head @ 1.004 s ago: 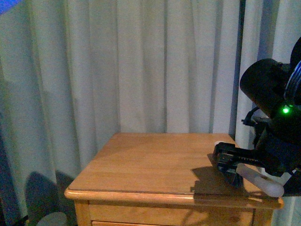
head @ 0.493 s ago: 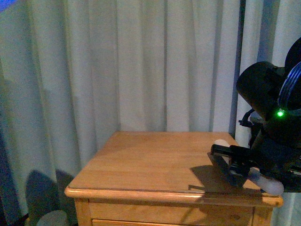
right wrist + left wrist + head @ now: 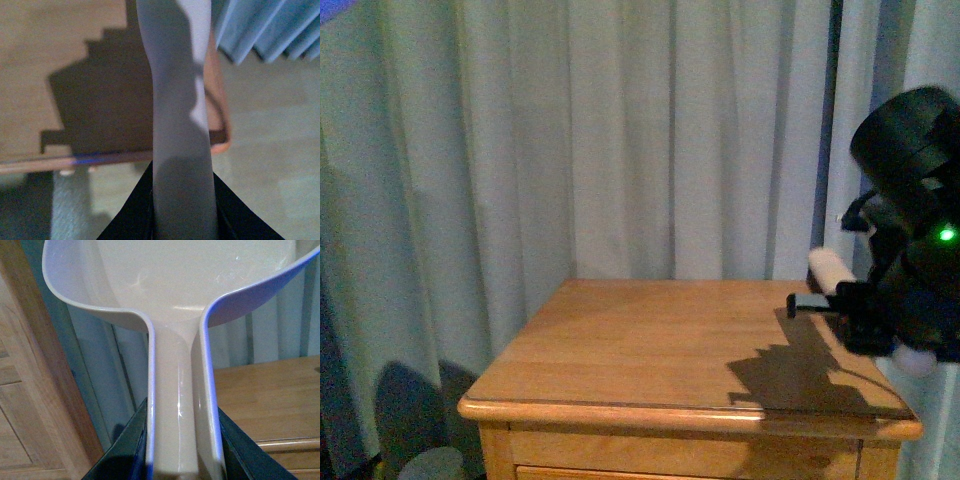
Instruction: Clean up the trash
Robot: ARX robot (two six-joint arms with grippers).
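The trash is in none of the three views. The table top shows only bare wood and the arm's shadow, and the strip of floor past its edge in the right wrist view holds no wad either. Whether the trash is already gone or lies out of frame cannot be told.

The left gripper is clamped on the dustpan by its handle, with a dark finger against each side. The scoop looks empty as far as it shows (its front lip is cut off). The pan is held near the table with the curtain behind it, and only a corner of it appears in the front view.

The right gripper is closed round the pale handle of the brush. The brush hangs over the table's right edge, its pale end pointing toward the back and seemingly lifted off the wood.

My reading is that both tools are in hand and nothing is in the pan. The paper has yet to be found, swept into the pan and dumped
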